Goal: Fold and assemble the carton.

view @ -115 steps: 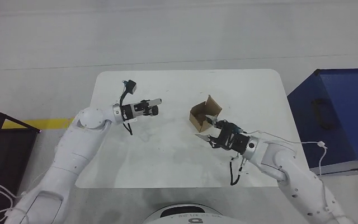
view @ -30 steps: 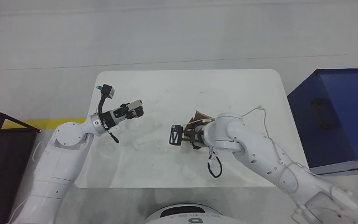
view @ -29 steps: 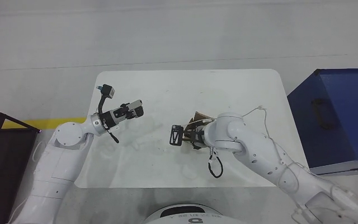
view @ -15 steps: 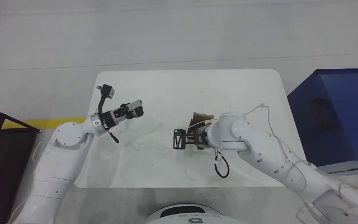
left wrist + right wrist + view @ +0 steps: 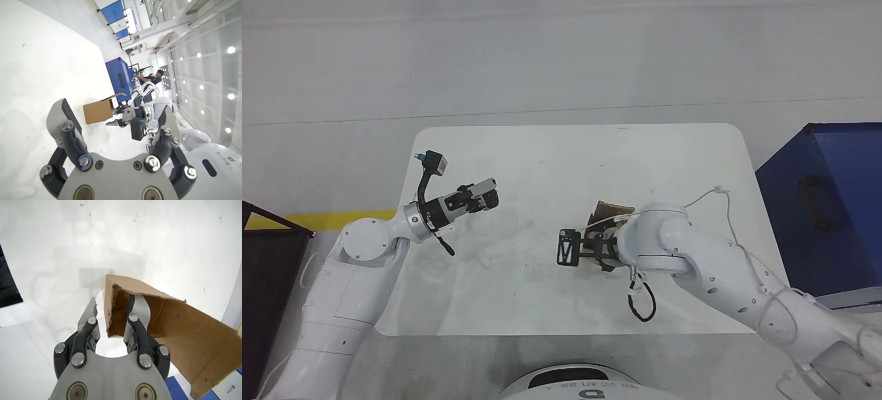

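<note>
A small brown carton stands upright, right of the white table's middle, its mouth and one long flap unfolded. My right gripper is at that mouth and open: one finger is inside the carton, the other outside, with a side wall between them and a gap left. My left gripper hovers open and empty over the table's left part, facing the carton and the right gripper from a distance. Its own fingertips stand wide apart in the left wrist view.
A blue cabinet stands off the table's right side. A black object sits on the floor by the left edge, beside a yellow floor line. Bare white table surrounds the carton.
Since 3.8 s ago the right arm has swung round to the carton's near side and the left gripper has drawn back leftwards. In the last second the right gripper and carton shifted slightly right.
</note>
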You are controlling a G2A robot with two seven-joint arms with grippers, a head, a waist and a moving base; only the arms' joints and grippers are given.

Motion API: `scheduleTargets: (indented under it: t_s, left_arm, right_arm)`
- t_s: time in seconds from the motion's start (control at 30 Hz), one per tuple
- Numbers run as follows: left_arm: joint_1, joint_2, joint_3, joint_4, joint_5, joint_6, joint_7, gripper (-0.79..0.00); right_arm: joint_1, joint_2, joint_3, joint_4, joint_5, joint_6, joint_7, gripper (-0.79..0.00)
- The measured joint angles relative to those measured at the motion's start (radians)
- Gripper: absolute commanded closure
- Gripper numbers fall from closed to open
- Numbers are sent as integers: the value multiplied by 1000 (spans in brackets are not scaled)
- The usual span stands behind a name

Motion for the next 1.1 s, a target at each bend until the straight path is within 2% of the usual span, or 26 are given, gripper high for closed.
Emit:
scheduleTargets:
  t_s: [0.33,0.57,0.73,1.1]
  left_arm:
    - [0,0,0,0,0,0,0,-785]
    - [0,0,0,0,0,0,0,-785]
    - [0,0,0,0,0,0,0,-785]
    - [0,0,0,0,0,0,0,-785]
  right_arm:
    - [-22,-2,1,12,-39,45,-5,-376]
    - [-29,2,33,-25,-54,79,0,-413]
    - [-69,16,75,-80,-78,147,49,-391]
    - [-174,50,159,-212,-112,167,124,-376]
